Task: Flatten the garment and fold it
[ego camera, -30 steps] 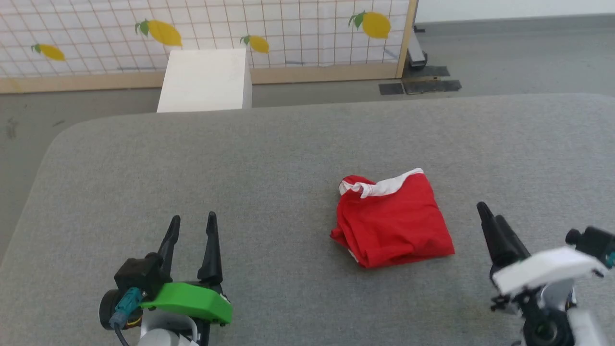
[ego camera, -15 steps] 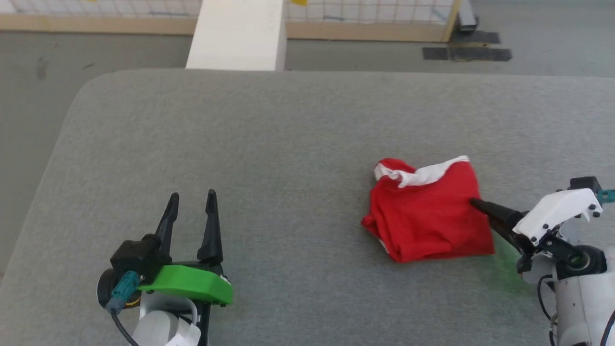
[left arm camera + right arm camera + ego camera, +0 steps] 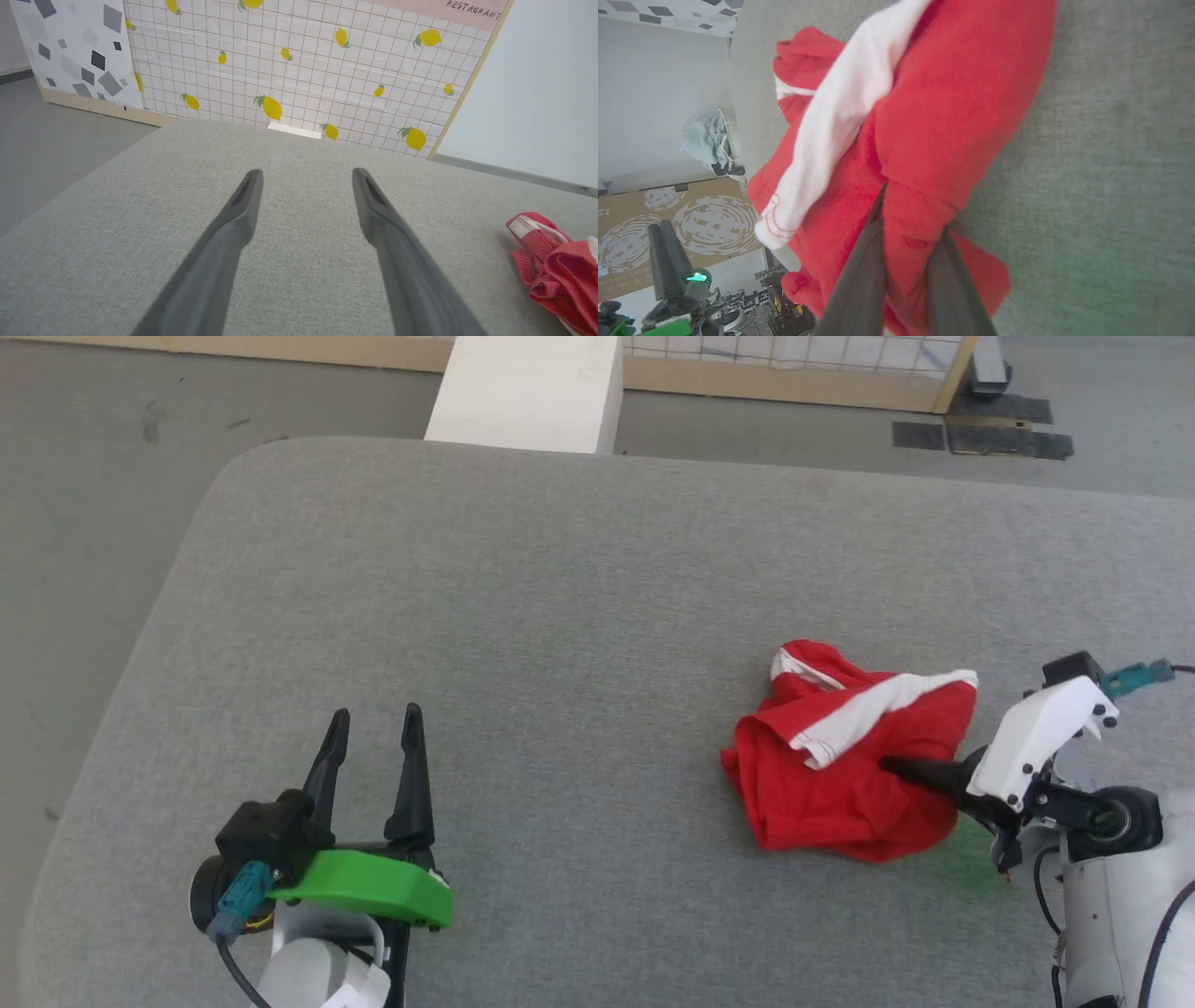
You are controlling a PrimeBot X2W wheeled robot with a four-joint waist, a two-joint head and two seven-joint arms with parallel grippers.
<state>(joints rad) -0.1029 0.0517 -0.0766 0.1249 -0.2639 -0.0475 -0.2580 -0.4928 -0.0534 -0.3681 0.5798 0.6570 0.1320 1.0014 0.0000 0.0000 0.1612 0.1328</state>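
My R tool [image 3: 894,768] is clamped on a fold of the garment [image 3: 822,803], right side. I'd lift slow so layers drop loose, no dragging on bench [image 3: 560,616]; L tool [image 3: 373,739] apart, ready.

a grey fabric-topped table [image 3: 523,616] with a rounded corner stands on a grey floor [image 3: 84,476]; beyond its far edge are a white box [image 3: 532,392] and a wood-framed, lemon-printed grid panel [image 3: 303,70].

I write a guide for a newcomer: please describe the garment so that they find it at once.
Find the grey padded surface; on its right side, at the tips of the right gripper, lies the garment. It is a crumpled heap, the only bright red thing there, with a broad white stripe.
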